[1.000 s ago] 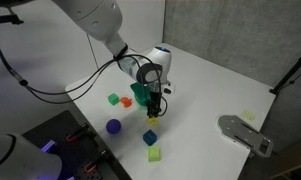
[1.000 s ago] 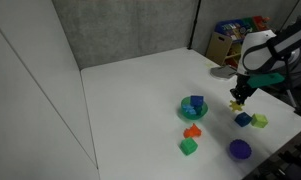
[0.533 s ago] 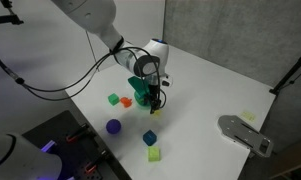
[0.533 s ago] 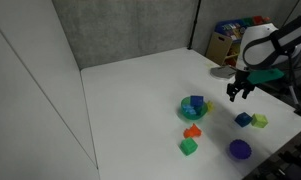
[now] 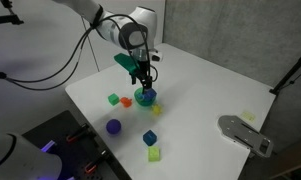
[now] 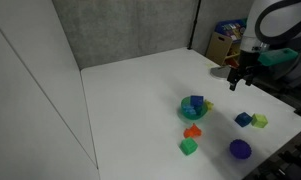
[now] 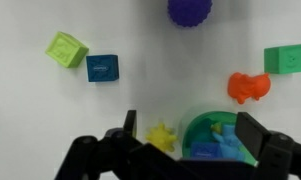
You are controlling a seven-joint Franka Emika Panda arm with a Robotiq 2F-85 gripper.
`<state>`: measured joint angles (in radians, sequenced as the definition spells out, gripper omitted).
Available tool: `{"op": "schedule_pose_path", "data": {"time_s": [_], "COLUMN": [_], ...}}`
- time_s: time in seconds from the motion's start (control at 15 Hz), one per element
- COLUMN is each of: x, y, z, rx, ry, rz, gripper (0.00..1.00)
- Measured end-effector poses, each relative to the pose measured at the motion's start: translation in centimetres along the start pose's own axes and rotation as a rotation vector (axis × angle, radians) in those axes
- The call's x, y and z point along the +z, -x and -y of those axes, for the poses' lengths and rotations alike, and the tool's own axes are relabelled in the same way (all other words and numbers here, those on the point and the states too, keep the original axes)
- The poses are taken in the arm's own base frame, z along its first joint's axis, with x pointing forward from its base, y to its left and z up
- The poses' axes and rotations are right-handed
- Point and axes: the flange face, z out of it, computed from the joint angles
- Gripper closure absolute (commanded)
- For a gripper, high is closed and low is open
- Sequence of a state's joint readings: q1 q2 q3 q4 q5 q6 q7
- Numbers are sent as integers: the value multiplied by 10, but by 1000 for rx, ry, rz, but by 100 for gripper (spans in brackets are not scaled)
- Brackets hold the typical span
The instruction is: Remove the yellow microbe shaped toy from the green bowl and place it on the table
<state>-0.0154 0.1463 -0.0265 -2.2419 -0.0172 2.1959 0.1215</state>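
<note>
The yellow microbe shaped toy (image 7: 161, 135) lies on the white table (image 5: 205, 95) just beside the green bowl (image 7: 205, 119), outside its rim. In an exterior view the toy (image 5: 156, 109) sits at the bowl's (image 5: 146, 99) near side. Blue pieces lie inside the bowl (image 6: 194, 107). My gripper (image 7: 190, 128) hangs open above the toy and the bowl, holding nothing. In both exterior views the gripper (image 5: 141, 73) (image 6: 240, 81) is raised well off the table.
Small coloured things are scattered on the table: a purple ball (image 5: 113, 127), a blue cube (image 5: 150, 137), a yellow-green cube (image 5: 153, 154), a green cube (image 5: 114, 99) and an orange toy (image 5: 126, 102). A grey device (image 5: 240, 133) lies near the table's edge.
The jaws have opened and let go of the yellow toy, which now rests on the table by the bowl. The arm has risen away from it.
</note>
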Motion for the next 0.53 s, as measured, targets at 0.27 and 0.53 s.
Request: {"op": "schedule_pose_path", "data": {"time_s": [0.27, 0.53], "x": [-57, -116], "y": [27, 53], "z": [17, 22], "rx": [-40, -56], "ry": [4, 2], "rz": [-16, -63], "gripper": [0, 0]}}
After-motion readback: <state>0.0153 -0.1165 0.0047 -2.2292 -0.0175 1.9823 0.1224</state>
